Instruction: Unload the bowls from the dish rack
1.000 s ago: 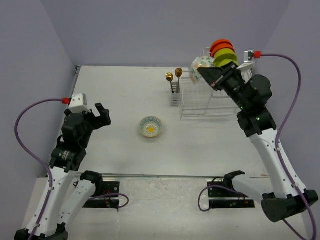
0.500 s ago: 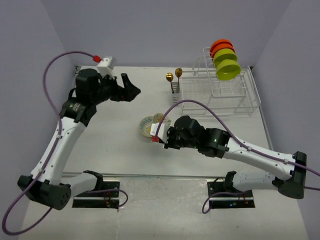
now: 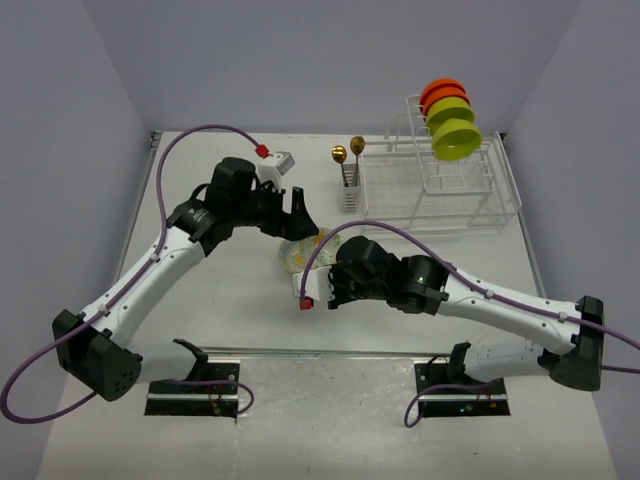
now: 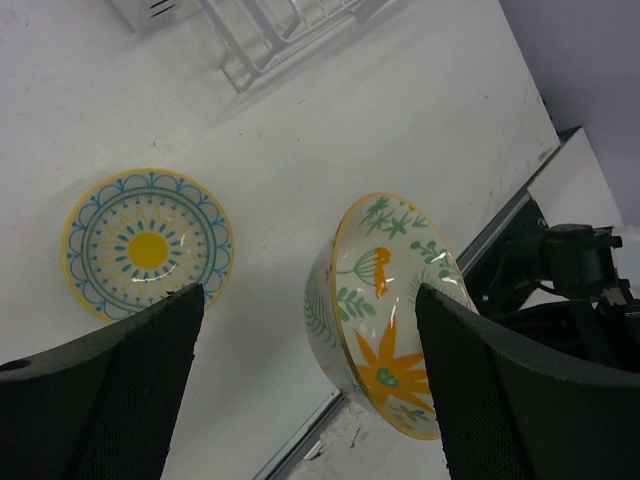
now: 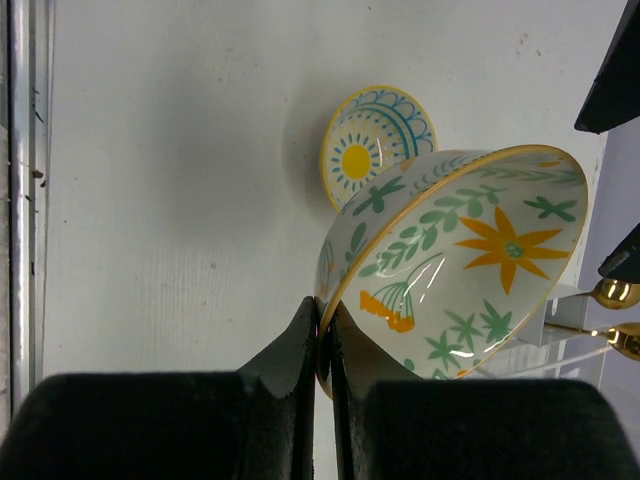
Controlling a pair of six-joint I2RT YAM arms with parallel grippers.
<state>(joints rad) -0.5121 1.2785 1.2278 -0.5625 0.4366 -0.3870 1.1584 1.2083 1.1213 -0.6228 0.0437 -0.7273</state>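
Note:
My right gripper is shut on the rim of a cream floral bowl, holding it tilted above the table. In the top view this bowl is mostly hidden by both grippers. My left gripper is open, its fingers just short of the floral bowl. A blue-and-yellow patterned bowl lies on the table beside them. On the dish rack two orange bowls and two lime-green bowls stand upright.
Two gold spoons stand in the rack's caddy at its left side. The table's metal front edge runs in front of my right gripper. Both arms cross the middle of the table.
My right gripper has carried the floral bowl from the rack down to the table's middle. My left arm has swung in from the left and brought its open fingers close to that bowl.

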